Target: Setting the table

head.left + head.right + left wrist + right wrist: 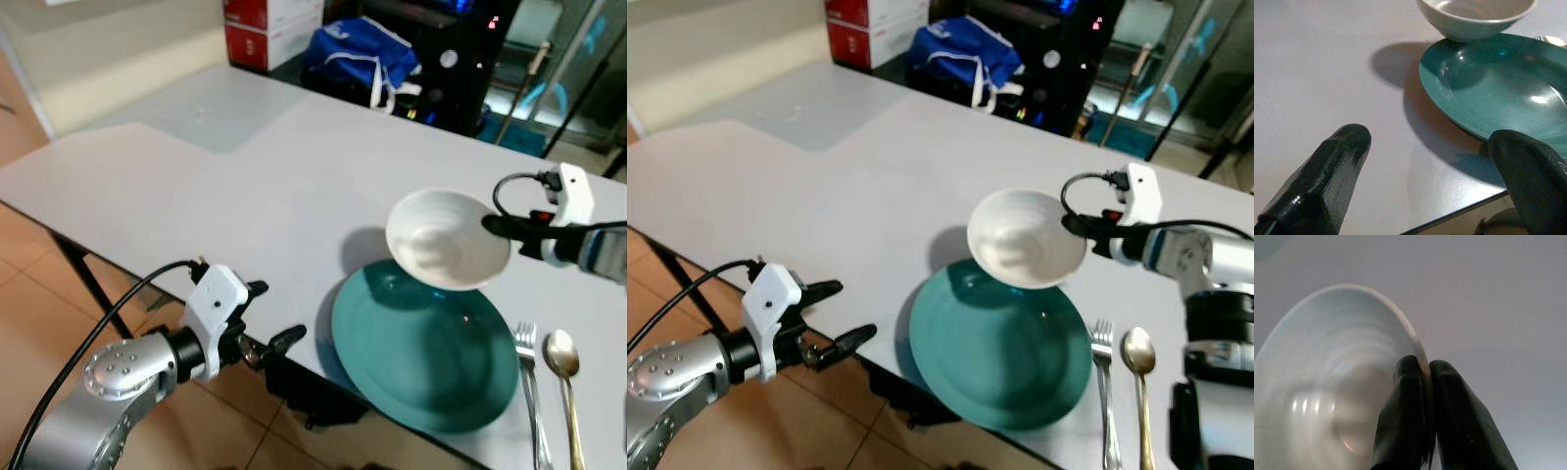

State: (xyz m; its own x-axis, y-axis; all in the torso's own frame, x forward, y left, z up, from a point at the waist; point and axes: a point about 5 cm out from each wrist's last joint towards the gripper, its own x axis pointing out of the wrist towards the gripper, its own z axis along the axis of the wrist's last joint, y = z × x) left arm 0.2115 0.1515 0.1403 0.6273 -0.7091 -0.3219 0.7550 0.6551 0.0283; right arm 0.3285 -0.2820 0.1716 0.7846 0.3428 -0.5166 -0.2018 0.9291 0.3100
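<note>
A white bowl (pixel 446 238) hangs just above the far edge of a teal plate (pixel 426 351) on the white table (pixel 245 186). My right gripper (pixel 493 226) is shut on the bowl's right rim; the right wrist view shows its fingers (pixel 1415 421) pinching that rim, one inside and one outside. A fork (pixel 530 387) and a spoon (pixel 565 382) lie to the right of the plate. My left gripper (pixel 269 318) is open, hovering at the table's near edge to the left of the plate, with nothing between its fingers (pixel 1327 178).
A blue bag (pixel 358 54) and red and white boxes (pixel 269 29) stand beyond the table's far side. Dark equipment (pixel 451 59) is behind them. Tiled floor (pixel 39 323) lies to the near left, under the table edge.
</note>
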